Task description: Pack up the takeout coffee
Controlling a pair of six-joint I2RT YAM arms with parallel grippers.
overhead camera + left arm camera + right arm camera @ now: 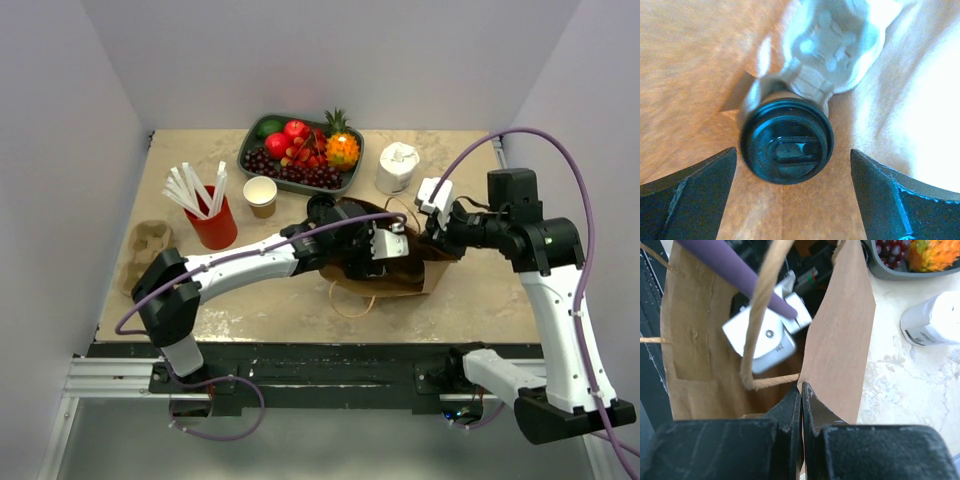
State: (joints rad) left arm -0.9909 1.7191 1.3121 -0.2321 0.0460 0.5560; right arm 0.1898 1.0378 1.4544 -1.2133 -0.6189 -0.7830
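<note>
The coffee is sitting inside the bag, in a pulp tray. The left claw is gaping wide on either side of it, gripping nothing. The right claw is pinching the bag's rim. Packing looks nearly done, with only the left claw's exit remaining.

1 takeout coffee, 1 paper bag, 1 red cup
</note>
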